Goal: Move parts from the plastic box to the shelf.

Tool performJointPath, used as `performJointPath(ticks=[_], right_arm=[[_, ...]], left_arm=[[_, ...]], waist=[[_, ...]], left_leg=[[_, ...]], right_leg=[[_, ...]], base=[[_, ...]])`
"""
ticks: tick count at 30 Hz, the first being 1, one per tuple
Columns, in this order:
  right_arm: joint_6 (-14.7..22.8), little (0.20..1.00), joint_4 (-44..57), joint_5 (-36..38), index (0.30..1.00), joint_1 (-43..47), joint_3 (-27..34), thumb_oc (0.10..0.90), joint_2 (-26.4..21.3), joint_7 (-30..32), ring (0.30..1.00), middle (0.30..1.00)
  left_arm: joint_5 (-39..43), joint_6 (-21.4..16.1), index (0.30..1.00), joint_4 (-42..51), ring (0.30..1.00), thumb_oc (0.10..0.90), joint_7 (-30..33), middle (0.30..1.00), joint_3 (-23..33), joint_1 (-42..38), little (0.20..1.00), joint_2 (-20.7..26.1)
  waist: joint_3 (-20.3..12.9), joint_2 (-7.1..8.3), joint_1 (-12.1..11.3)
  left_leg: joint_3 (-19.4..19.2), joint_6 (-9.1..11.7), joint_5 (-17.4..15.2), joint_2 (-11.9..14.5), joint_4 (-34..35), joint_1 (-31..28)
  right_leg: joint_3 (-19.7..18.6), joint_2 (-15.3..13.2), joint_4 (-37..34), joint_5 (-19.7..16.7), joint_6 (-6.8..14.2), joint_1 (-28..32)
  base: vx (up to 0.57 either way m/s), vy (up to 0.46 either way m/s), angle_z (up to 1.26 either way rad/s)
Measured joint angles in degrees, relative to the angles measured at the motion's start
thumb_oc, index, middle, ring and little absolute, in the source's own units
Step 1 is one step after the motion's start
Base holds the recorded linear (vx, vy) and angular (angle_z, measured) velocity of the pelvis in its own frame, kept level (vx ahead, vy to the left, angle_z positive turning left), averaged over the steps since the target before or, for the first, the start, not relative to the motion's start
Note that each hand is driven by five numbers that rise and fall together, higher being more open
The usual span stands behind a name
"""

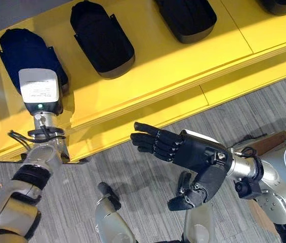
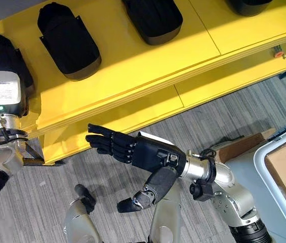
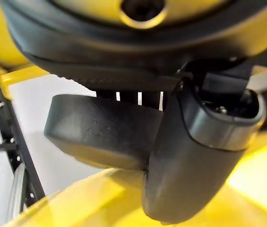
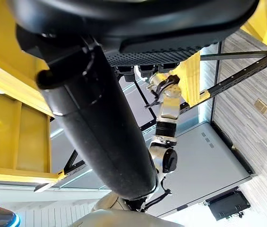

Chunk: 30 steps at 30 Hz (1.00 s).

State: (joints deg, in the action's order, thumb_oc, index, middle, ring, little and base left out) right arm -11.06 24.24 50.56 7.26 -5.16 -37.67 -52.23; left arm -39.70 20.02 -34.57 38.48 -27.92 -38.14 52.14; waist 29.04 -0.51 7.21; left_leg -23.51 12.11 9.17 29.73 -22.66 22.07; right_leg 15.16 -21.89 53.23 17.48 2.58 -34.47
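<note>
1. Black part (image 1: 29, 58) is held at upper left over the yellow shelf (image 1: 183, 71); probably stiff, light moulded plastic, best gripped across its narrow sides.
2. Left hand (image 1: 40, 91) covers it; fingers are closed on it.
3. Right hand (image 1: 193, 154), lower centre, hangs empty with fingers extended.

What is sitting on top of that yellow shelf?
Several dark parts lie on the yellow shelf. The left hand holds the leftmost part over the shelf.

Left hand (image 1: 40, 91) gripping a part (image 1: 26, 53).
</note>
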Motion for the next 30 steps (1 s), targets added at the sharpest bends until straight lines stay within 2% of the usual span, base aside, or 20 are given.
performJointPath(ticks=[7,14,25,26,27,28,29,30], right_arm=[[0.3,1.000,-0.5,0.2,1.000,-0.1,2.6,0.900,-1.1,-1.2,1.000,1.000],[0.4,1.000,-0.8,0.9,1.000,0.1,3.9,0.900,-1.3,-2.4,1.000,1.000],[1.9,1.000,-5.0,2.2,1.000,0.1,5.7,0.900,-3.0,-4.2,1.000,1.000],[2.3,1.000,-5.0,2.2,1.000,-0.3,6.3,0.900,-3.1,-4.8,1.000,1.000],[2.6,1.000,-5.0,2.2,1.000,-0.5,6.5,0.900,-3.2,-5.0,1.000,1.000],[3.3,1.000,-5.6,2.6,1.000,-0.5,6.6,0.900,-3.3,-5.8,1.000,1.000],[3.7,1.000,-6.3,2.7,1.000,-0.5,6.6,0.900,-3.3,-6.3,1.000,1.000],[3.8,1.000,-7.0,2.7,1.000,-0.6,6.7,0.900,-3.4,-6.8,1.000,1.000]], left_arm=[[0.1,0.1,0.300,-1.1,0.300,0.400,-1.8,0.300,-0.8,0.0,0.300,3.6],[0.0,0.1,0.300,-0.2,0.300,0.400,-3.0,0.300,-1.8,-2.0,0.300,4.0],[1.0,-0.1,0.300,2.0,0.300,0.400,-2.9,0.300,-1.4,-3.6,0.300,4.5],[1.2,-0.2,0.424,2.1,0.424,0.488,-2.9,0.424,-1.2,-3.5,0.424,4.5],[1.2,-0.4,0.445,2.2,0.445,0.504,-2.9,0.445,-1.1,-3.5,0.445,4.5],[1.2,-0.5,0.506,2.4,0.506,0.547,-2.9,0.506,-0.9,-3.4,0.506,4.5],[1.2,-0.5,1.000,2.5,1.000,0.900,-2.9,1.000,-0.9,-3.3,1.000,4.5],[1.3,-0.8,1.000,2.5,1.000,0.900,-2.9,1.000,-0.7,-3.3,1.000,4.5]], waist=[[0.4,-0.44,-0.1],[0.6,-0.66,-1.2],[0.7,-0.69,-2.0],[0.7,-0.69,-2.1],[0.7,-0.68,-2.2],[0.7,-0.68,-2.2],[0.7,-0.68,-2.3],[0.7,-0.68,-2.3]], left_leg=[[0.3,-0.6,-1.0,-0.9,-0.4,1.2],[1.2,-1.5,-3.0,-1.2,-3.5,4.1],[3.1,-1.9,-3.6,-0.9,-5.1,7.1],[3.1,-1.9,-3.5,-0.9,-5.1,7.1],[3.1,-1.8,-3.5,-0.9,-5.1,7.1],[3.2,-1.8,-3.5,-0.9,-5.1,7.1],[3.2,-1.8,-3.5,-0.9,-5.1,7.1],[3.2,-1.8,-3.5,-0.9,-5.1,7.1]], right_leg=[[0.1,-0.9,-1.1,-0.8,0.7,-0.2],[0.3,-1.3,-3.3,-2.8,1.7,-0.3],[1.2,-1.5,-3.8,-3.2,1.9,-1.0],[1.2,-1.4,-3.8,-3.2,1.9,-1.0],[1.2,-1.4,-3.9,-3.2,1.9,-1.0],[1.3,-1.4,-3.9,-3.3,1.9,-0.9],[1.3,-1.4,-3.9,-3.3,1.9,-0.9],[1.3,-1.4,-3.9,-3.3,1.9,-0.9]], base=[[-0.01,0.075,0.05],[-0.04,0.023,0.03],[-0.03,-0.019,0.04],[0.00,0.000,0.00],[0.00,0.000,0.00],[0.00,0.000,0.00],[0.00,0.000,0.00],[0.00,0.000,0.00]])
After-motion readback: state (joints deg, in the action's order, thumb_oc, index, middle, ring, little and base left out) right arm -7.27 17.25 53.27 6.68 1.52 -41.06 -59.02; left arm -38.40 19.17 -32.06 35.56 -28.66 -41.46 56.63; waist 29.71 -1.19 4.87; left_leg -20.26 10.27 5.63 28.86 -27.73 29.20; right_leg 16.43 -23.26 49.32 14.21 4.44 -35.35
